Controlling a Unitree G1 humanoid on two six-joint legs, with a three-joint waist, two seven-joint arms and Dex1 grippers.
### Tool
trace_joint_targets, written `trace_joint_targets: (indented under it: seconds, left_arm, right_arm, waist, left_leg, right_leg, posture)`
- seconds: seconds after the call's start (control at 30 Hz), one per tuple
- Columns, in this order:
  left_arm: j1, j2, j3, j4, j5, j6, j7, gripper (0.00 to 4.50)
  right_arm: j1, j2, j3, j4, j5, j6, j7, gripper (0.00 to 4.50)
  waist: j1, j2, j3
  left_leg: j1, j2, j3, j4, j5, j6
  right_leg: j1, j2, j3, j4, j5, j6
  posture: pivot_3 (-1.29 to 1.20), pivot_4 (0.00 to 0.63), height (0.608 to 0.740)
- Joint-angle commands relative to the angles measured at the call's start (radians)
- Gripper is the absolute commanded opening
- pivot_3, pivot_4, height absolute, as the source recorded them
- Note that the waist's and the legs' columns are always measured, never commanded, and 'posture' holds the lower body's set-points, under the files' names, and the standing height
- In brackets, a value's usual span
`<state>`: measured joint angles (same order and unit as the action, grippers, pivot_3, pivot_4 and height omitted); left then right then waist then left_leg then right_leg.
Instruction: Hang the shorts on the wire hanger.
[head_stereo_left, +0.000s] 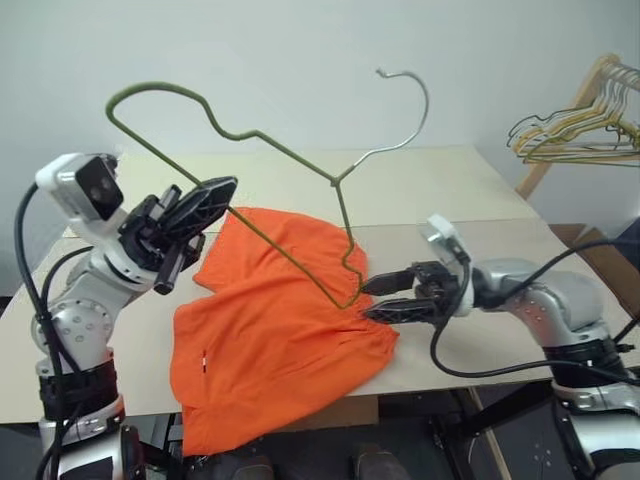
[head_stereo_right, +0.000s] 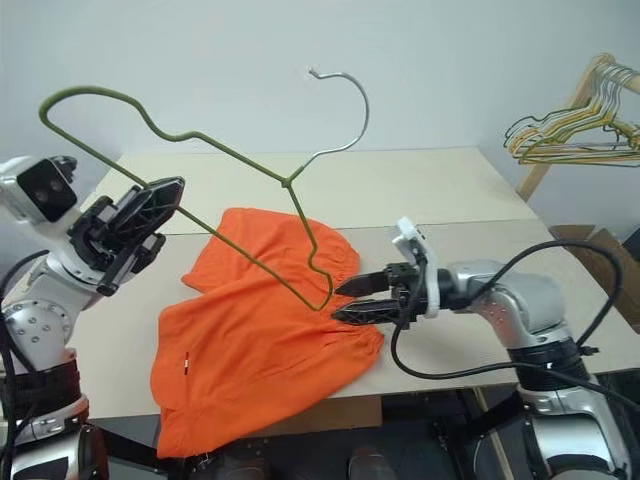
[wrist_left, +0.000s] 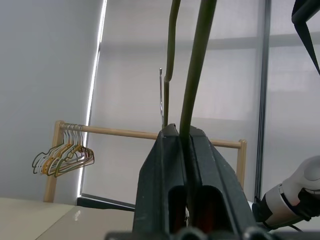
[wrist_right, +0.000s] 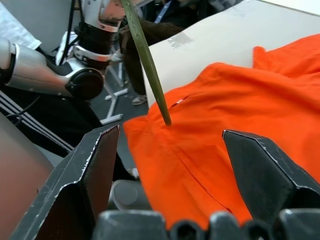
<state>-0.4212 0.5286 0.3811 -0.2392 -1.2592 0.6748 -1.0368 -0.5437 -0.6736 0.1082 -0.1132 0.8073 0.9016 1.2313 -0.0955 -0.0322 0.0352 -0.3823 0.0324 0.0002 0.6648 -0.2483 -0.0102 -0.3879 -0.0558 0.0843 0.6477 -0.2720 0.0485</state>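
While the wire hanger (head_stereo_left: 262, 135) is held aloft by the left gripper (head_stereo_left: 200, 205), whose fingers are clamped tight on its long bottom wire, the frame is tilted so that one shoulder corner is raised over the left arm and the opposite corner is dipped onto the shorts (head_stereo_left: 285, 325). The bright orange shorts are spread on the pale table (head_stereo_left: 440, 190), one edge drooping over the near side, the gathered waistband turned toward the right arm. The right gripper (head_stereo_left: 392, 297) is seen just beside that waistband edge, its fingers parted wide and empty, pointed across toward the lowered hanger corner. The coming move is judged to turn on this: the fabric lies directly ahead of the spread right fingers, with the low wire corner resting on the cloth just beyond them, so the right arm is the nearer one for drawing cloth over the wire. No brand, label or legible writing can be made out on the shorts or the hanger; a small pale mark on the fabric is too small to read.
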Motion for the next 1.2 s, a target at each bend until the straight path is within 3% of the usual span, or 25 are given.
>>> trace_joint_targets:
  seconds: [0.03,0.4,0.53,0.8,0.87,1.07,1.2]
  left_arm:
    - [-0.023,-0.010,0.004,-0.021,-0.011,-0.024,0.004,0.00]
    - [-0.036,-0.026,-0.030,-0.008,0.022,-0.042,0.002,0.00]
    - [-0.034,-0.031,-0.027,-0.001,0.018,-0.040,0.007,0.00]
    - [-0.015,-0.049,-0.031,-0.003,0.060,-0.068,0.024,0.00]
    - [-0.002,-0.057,-0.039,-0.005,0.088,-0.084,0.037,0.00]
    - [0.053,-0.016,-0.123,-0.001,0.214,-0.072,0.032,1.60]
    - [0.133,0.068,-0.266,0.014,0.451,-0.133,0.009,2.87]
  right_arm:
    - [-0.037,0.041,-0.018,-0.046,0.018,0.007,-0.042,3.89]
    - [-0.032,0.094,-0.031,-0.081,0.038,0.032,-0.089,3.89]
    - [-0.031,0.109,-0.030,-0.081,0.042,0.038,-0.107,3.01]
    - [-0.029,0.110,-0.024,-0.081,0.032,0.022,-0.113,0.21]
    - [-0.027,0.110,-0.020,-0.081,0.025,0.018,-0.112,0.04]
    - [-0.021,0.129,-0.046,-0.092,0.050,0.024,-0.124,0.00]
    - [-0.012,0.119,-0.117,-0.087,0.116,0.066,-0.152,0.00]
  waist:
    - [0.000,0.000,0.000]
    - [-0.001,0.000,0.000]
    - [-0.002,0.000,0.000]
    - [-0.001,0.000,0.000]
    - [-0.001,0.000,0.000]
    - [-0.002,0.000,0.000]
    - [-0.002,0.001,0.000]
  left_leg:
    - [0.000,0.000,0.000,0.000,0.000,0.000]
    - [0.000,0.000,0.000,0.001,0.000,0.000]
    - [0.000,0.000,0.000,0.001,0.000,0.000]
    - [-0.001,0.000,0.000,0.001,0.000,0.000]
    - [0.000,0.000,0.000,0.001,0.000,0.000]
    - [-0.001,0.000,0.000,0.001,0.000,0.000]
    - [0.000,0.000,0.000,0.001,0.000,0.000]
  right_leg:
    - [0.000,0.000,0.000,0.000,0.000,0.000]
    - [0.000,0.000,0.000,0.000,0.000,0.000]
    - [0.000,0.000,0.000,0.000,0.000,0.000]
    - [0.000,0.000,-0.001,0.000,0.000,0.000]
    - [0.000,0.000,-0.001,0.000,0.000,0.000]
    - [0.000,0.000,0.000,0.000,0.000,0.000]
    - [0.000,0.000,-0.001,0.000,0.000,0.000]
  posture:
    - [-0.05,0.000,0.740]
    - [-0.07,0.000,0.740]
    - [-0.07,0.000,0.740]
    - [-0.06,0.000,0.740]
    - [-0.06,0.000,0.740]
    - [-0.06,0.000,0.740]
    - [-0.06,0.000,0.740]
